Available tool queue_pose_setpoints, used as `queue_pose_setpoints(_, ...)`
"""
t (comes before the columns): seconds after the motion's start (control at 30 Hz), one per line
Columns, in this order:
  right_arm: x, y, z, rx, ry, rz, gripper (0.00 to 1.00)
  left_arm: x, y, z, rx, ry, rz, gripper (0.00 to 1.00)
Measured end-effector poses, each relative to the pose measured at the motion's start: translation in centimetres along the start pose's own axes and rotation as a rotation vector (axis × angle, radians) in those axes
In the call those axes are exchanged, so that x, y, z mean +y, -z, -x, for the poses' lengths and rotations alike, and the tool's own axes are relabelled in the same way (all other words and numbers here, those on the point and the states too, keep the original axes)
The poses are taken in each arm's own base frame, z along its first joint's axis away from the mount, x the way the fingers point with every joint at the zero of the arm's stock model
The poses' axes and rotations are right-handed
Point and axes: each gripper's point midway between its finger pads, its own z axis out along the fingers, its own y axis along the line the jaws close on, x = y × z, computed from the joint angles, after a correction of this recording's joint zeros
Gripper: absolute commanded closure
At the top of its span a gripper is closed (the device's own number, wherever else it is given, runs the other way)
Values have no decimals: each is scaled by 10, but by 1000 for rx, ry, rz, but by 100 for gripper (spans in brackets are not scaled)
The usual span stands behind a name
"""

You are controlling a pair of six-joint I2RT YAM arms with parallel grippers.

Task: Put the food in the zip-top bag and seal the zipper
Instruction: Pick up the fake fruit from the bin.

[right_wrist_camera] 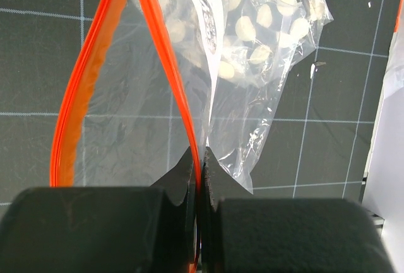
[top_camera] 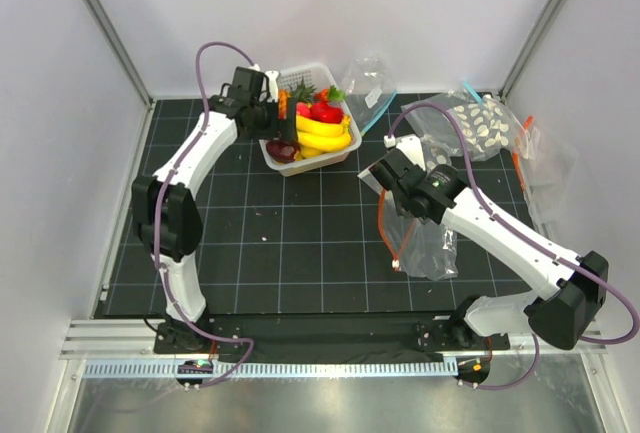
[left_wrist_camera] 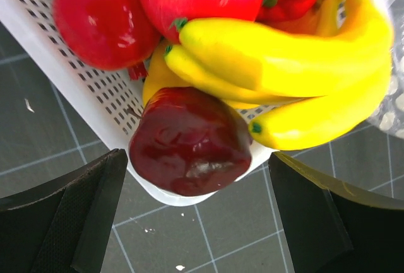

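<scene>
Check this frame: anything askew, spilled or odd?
Mildly: the dark maroon fruit sits at the white basket's corner, overlapping its rim, so it could tip out. A few white specks lie on the black mat. Nothing else stands out.

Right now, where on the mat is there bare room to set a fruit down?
The widest bare patch of mat lies between the left arm, the basket and the zip-top bag. The right side is crowded with the dotted bags and the right arm.

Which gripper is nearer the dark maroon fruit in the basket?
Left. The left gripper is open beside the basket, the maroon fruit framed between its fingers; the right gripper is off to the right, shut on the zipper of the zip-top bag.
</scene>
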Motion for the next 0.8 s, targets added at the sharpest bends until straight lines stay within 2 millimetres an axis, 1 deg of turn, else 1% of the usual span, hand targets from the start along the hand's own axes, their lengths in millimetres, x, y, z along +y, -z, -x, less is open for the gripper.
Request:
queue_pose_setpoints(0.13,0,0,-1,2,2,0,96,6,-15,-18,71,18,-9,0)
queue_pose_setpoints(0.2,0,0,-1,4,3,1,97,9,-19,-22,88,25,-9,0)
queue_pose_setpoints(0.5,1,-1,-2,8,5,4,97,7,-20,-25,100,28,-40,0)
queue_pose_setpoints(0.6,2,-1,-2,10,5,7,98,7,-22,-29,109,32,-46,0)
queue_pose_setpoints(0.63,2,-1,-2,10,5,8,98,7,-23,-30,112,33,-46,2)
queue_pose_setpoints(0.67,2,-1,-2,10,6,8,98,7,-23,-31,113,33,-48,7)
queue_pose_setpoints(0.7,2,-1,-2,10,6,8,98,7,-24,-32,115,35,-49,14)
queue_pose_setpoints(0.8,3,-1,-2,11,6,11,98,7,-26,-33,115,38,-52,25)
